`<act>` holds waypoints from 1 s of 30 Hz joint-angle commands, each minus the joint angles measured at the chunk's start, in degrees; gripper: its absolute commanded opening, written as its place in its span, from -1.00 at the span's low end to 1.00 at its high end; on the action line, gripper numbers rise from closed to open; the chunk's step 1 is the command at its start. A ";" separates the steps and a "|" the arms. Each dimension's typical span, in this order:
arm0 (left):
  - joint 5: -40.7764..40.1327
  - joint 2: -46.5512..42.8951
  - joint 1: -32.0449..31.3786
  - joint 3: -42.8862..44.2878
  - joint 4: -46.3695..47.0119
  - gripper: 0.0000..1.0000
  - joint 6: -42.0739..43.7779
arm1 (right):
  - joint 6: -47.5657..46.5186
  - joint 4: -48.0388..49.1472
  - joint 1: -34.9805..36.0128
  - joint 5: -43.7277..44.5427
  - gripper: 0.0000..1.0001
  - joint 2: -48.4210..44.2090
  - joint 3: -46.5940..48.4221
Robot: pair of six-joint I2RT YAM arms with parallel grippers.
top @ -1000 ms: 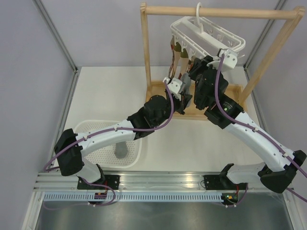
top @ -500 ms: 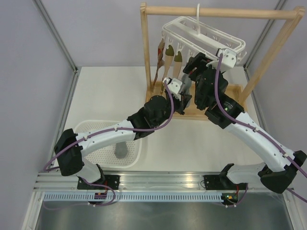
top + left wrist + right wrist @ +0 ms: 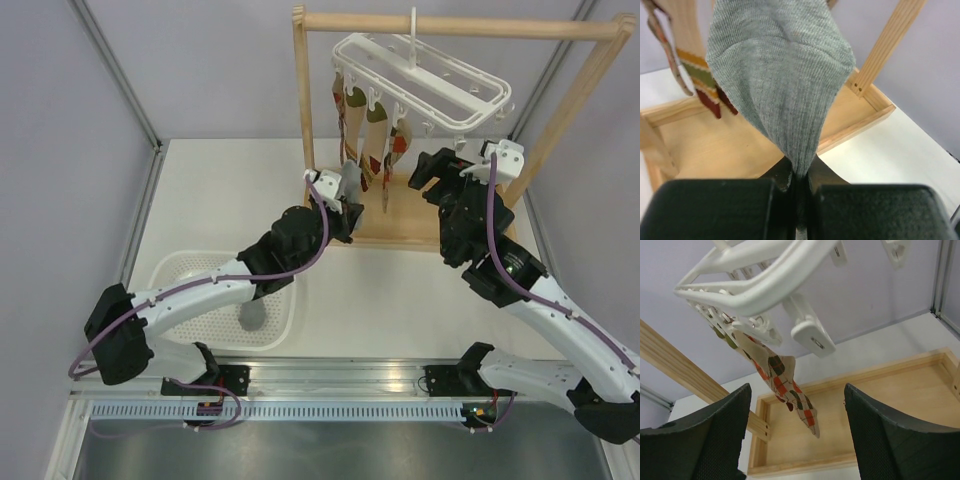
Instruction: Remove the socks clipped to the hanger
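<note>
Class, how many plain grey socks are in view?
2: one grey sock pinched in the left tool, a second grey sock lying in the white basket. Others may be hidden.

Hanger (image 3: 420, 70) hangs from the rack rail (image 3: 470, 27) at the table's (image 3: 220, 190) 12 o'clock, socks (image 3: 368, 135) dangling at its 8 o'clock above the rack's tray (image 3: 410, 232). Left gripper (image 3: 799, 187), just below them, pinches 1 sock (image 3: 785, 90); right gripper (image 3: 438, 172) sits at its 3 o'clock. At the table's 8 o'clock, a basket (image 3: 175, 275) holds a 2nd sock (image 3: 252, 317).

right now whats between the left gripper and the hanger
A grey sock, pinched in the left gripper, runs up toward the hanger; clearest in the left wrist view.
</note>
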 commanded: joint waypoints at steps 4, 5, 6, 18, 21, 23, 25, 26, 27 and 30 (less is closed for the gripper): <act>-0.95 -10.79 3.38 -9.18 -0.22 -0.95 -6.73 | -1.68 -2.05 -0.24 1.69 0.58 -6.44 -6.42; -1.04 -12.10 3.82 -11.71 -0.48 -0.95 -7.08 | -1.51 -2.40 -0.15 1.78 0.58 -7.76 -7.91; -1.13 -13.25 4.78 -12.78 -1.79 -0.95 -7.61 | -1.07 -2.84 -0.23 2.13 0.58 -8.38 -8.71; -3.94 -39.26 14.36 -27.64 -21.83 -0.95 -13.67 | 6.22 -5.04 -0.85 3.89 0.63 -15.76 -23.03; -6.31 -44.17 15.77 -29.40 -29.47 -0.95 -17.26 | 8.77 -4.96 -1.90 2.84 0.65 -16.64 -26.11; -8.68 -46.03 16.56 -30.71 -32.55 -0.95 -21.21 | 10.44 -4.87 -2.61 1.44 0.66 -16.82 -28.04; -11.58 -48.50 16.92 -31.51 -37.03 -0.95 -24.12 | 11.23 -4.78 -3.66 0.47 0.66 -17.00 -29.19; -12.72 -49.37 17.27 -32.12 -38.96 -0.95 -27.71 | 11.85 -4.69 -4.01 -0.49 0.66 -17.17 -30.33; -13.95 -50.08 17.36 -32.30 -42.20 -0.95 -29.39 | 12.20 -4.61 -4.71 -0.76 0.66 -17.35 -31.03; -20.10 -52.98 17.36 -33.18 -49.95 -0.95 -37.74 | 13.34 -4.17 -6.12 -2.25 0.67 -18.49 -33.67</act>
